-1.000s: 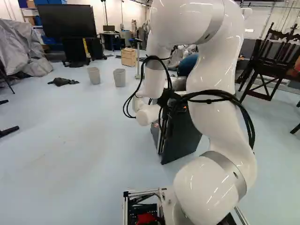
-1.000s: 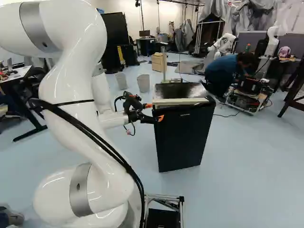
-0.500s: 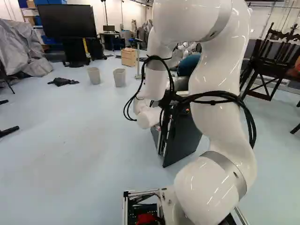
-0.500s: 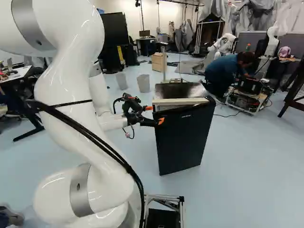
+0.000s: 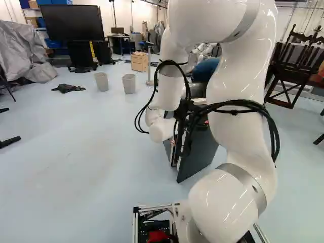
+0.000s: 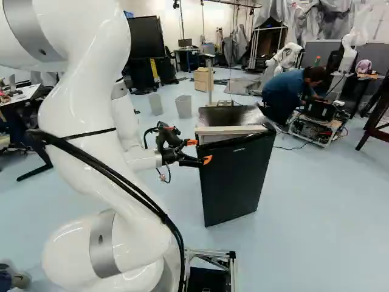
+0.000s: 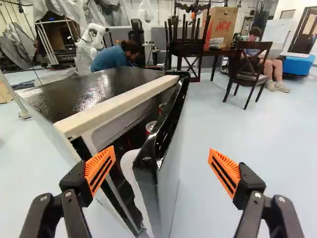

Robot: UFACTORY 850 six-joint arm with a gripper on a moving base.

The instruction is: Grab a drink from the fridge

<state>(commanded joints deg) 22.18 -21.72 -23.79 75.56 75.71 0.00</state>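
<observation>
Fridge upright, ajar door facing base

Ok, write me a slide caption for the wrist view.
Open gripper with the edge of the ajar fridge door between its fingers, cans showing inside.

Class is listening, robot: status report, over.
End effector open, nothing gripped. Fridge door ajar, directly ahead. Red-topped can visible inside; door partly in the way.
</observation>
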